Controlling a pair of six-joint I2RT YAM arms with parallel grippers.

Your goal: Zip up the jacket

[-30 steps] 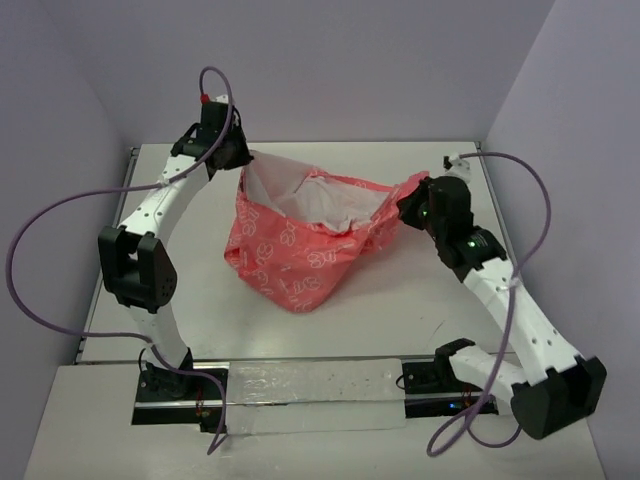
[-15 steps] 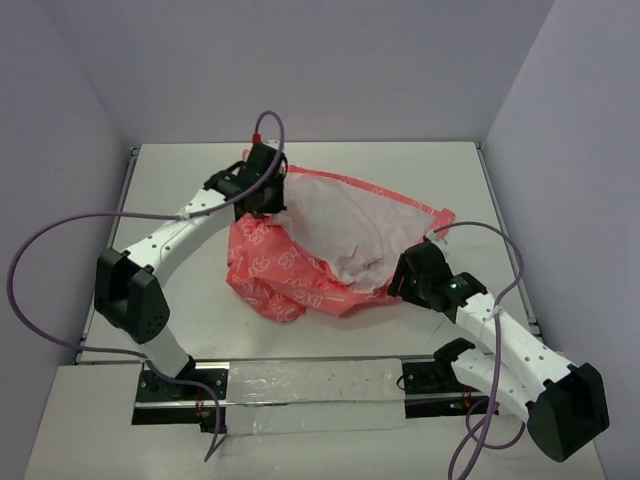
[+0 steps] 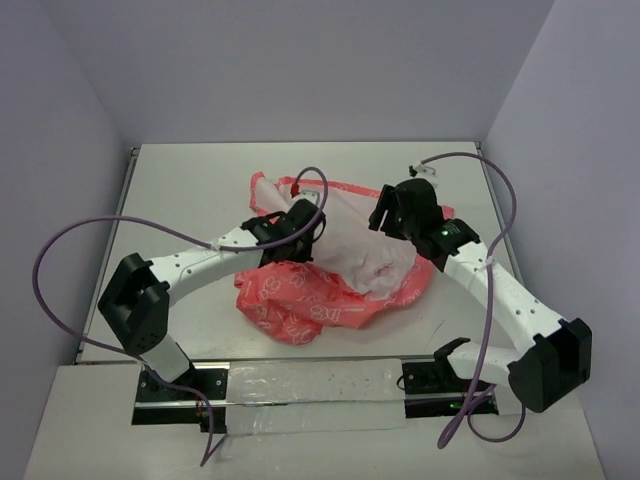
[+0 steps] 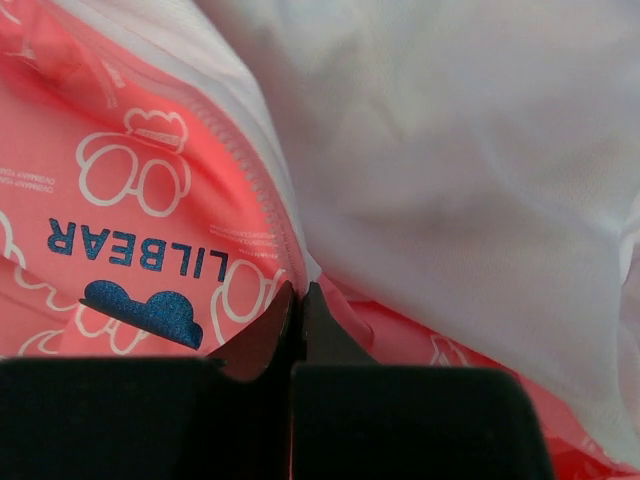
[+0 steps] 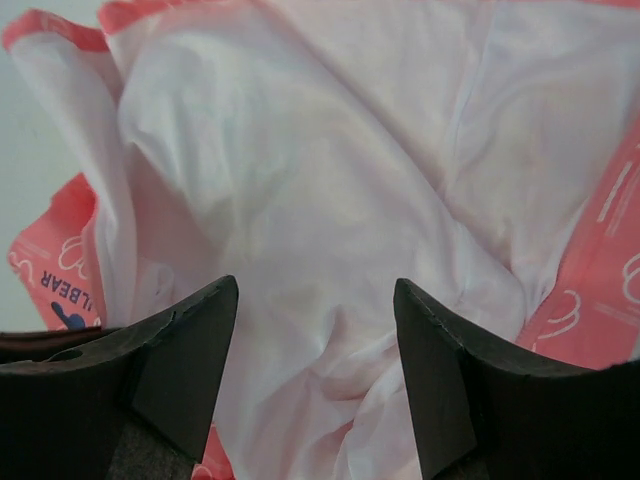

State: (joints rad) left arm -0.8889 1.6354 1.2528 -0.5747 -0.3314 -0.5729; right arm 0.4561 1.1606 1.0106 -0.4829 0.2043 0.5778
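Jacket, unzipped, crumpled at table centre, lining up. Left gripper pinches its zipper edge; right gripper hangs open above. Likely step: aligning fronts; next, grasp the opposite edge.

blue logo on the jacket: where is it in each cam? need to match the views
Top external: cannot make it out on the jacket; too small or covered.
Left wrist: logo lower left, below the LILBEAR print.
Right wrist: logo at the far left edge, below mid-height.
Shared landmark: the white lining, seen in all three.
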